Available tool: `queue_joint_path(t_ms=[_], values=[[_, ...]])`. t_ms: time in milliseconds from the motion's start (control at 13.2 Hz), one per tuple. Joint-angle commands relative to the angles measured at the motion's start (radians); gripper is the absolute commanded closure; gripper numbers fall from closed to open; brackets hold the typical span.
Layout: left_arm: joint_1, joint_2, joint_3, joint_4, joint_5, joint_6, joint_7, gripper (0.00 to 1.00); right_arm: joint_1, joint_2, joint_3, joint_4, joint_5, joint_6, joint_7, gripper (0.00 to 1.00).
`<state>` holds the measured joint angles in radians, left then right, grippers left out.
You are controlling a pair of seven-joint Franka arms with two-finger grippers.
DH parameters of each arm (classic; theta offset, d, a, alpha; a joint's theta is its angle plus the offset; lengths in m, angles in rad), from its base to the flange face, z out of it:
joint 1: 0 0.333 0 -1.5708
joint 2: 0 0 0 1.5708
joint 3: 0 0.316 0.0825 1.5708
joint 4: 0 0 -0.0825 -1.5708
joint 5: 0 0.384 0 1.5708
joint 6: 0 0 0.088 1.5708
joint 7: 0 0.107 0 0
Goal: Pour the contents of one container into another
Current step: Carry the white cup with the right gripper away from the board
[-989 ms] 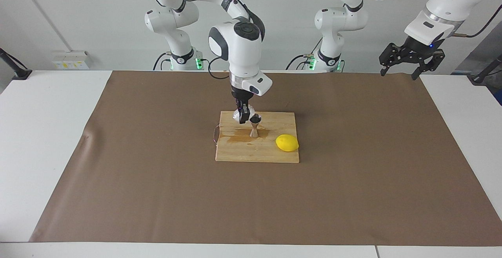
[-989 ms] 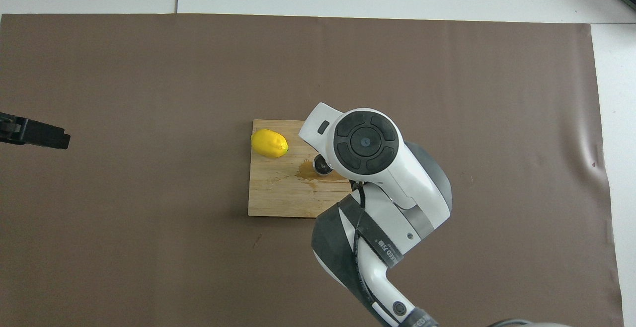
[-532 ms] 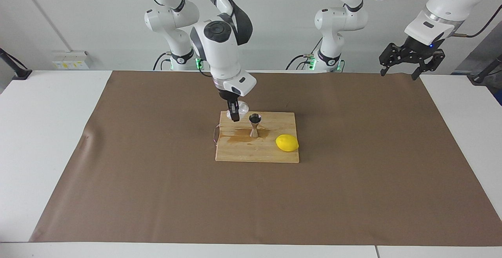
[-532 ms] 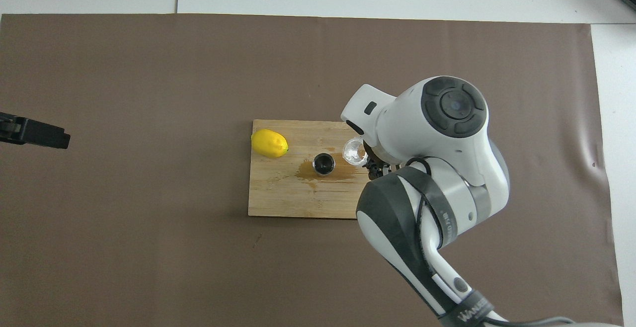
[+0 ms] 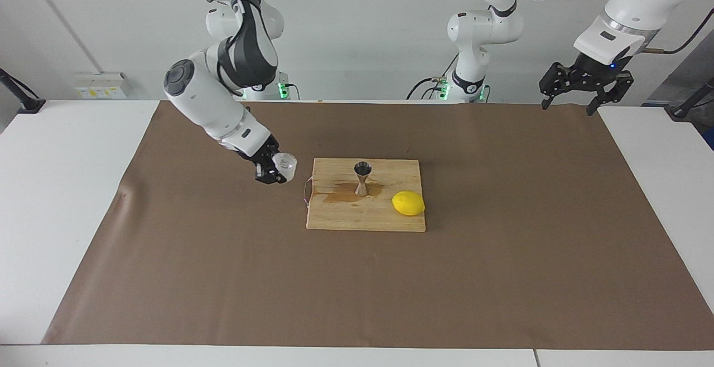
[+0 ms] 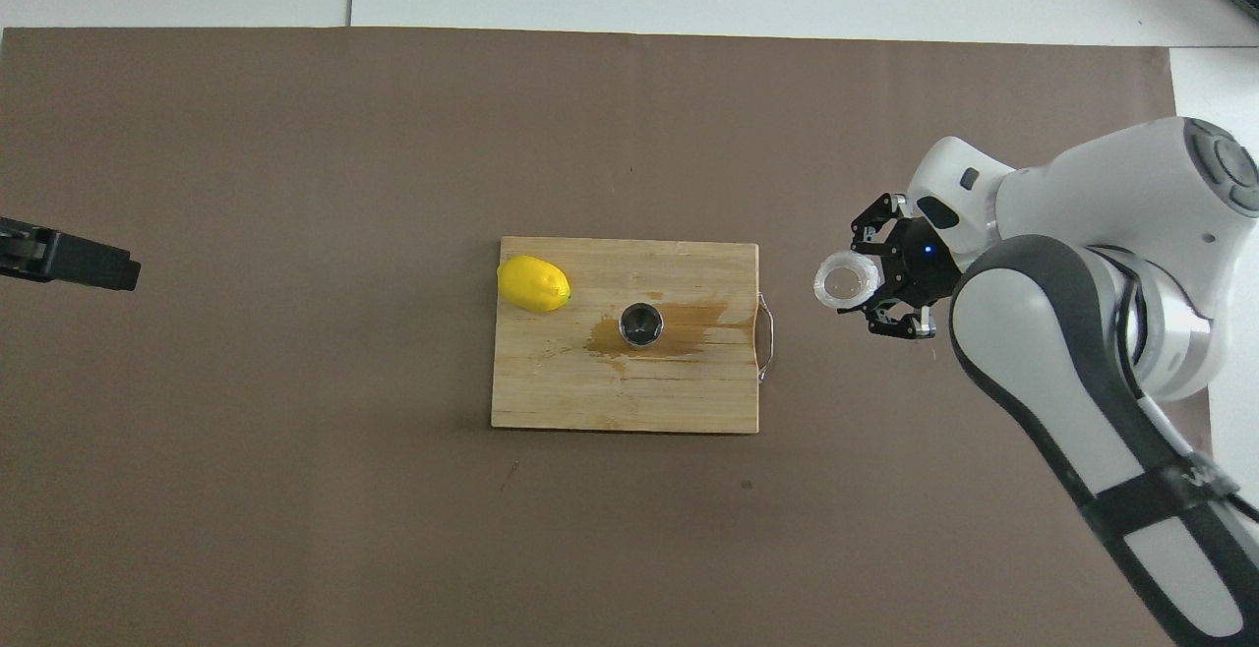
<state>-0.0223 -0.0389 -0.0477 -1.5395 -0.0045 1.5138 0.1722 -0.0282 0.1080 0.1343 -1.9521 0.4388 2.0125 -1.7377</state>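
Reading across the facing view, we first meet the right gripper [image 5: 273, 170], clamped on the clear cup [image 5: 286, 165] and holding it in the air over the brown mat [image 5: 223, 255], just off the board's handle end toward the right arm's end of the worktop [image 5: 56, 188]. We next see the wooden cutting board [image 5: 365, 213], where the steel jigger [image 5: 362, 178] stands upright in a brown wet patch [image 5: 340, 194], with a lemon [image 5: 408, 203] beside it toward the left arm's end. Last, we note the left gripper [image 5: 585, 85], fingers spread and empty, waiting high over the mat at the left arm's end.
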Motion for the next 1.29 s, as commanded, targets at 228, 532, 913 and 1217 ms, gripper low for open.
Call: queue_joint_path(t_ms=[228, 532, 913, 1217], values=[[-0.014, 0.004, 0.006, -0.002, 0.02, 0.019, 0.026, 0.0, -0.179, -0.034, 0.019, -0.175, 0.106, 0.026, -0.213, 0.61], [-0.016, 0.004, 0.005, -0.002, 0.02, 0.019, 0.021, 0.0, -0.236, -0.025, 0.018, -0.278, 0.213, 0.109, -0.344, 0.61], [-0.016, 0.004, 0.005, -0.001, 0.02, 0.02, 0.015, 0.0, -0.286, 0.054, 0.019, -0.277, 0.215, 0.126, -0.405, 0.61], [-0.014, 0.004, 0.005, -0.001, 0.018, 0.02, 0.015, 0.0, -0.286, 0.073, 0.019, -0.289, 0.248, 0.17, -0.443, 0.61]])
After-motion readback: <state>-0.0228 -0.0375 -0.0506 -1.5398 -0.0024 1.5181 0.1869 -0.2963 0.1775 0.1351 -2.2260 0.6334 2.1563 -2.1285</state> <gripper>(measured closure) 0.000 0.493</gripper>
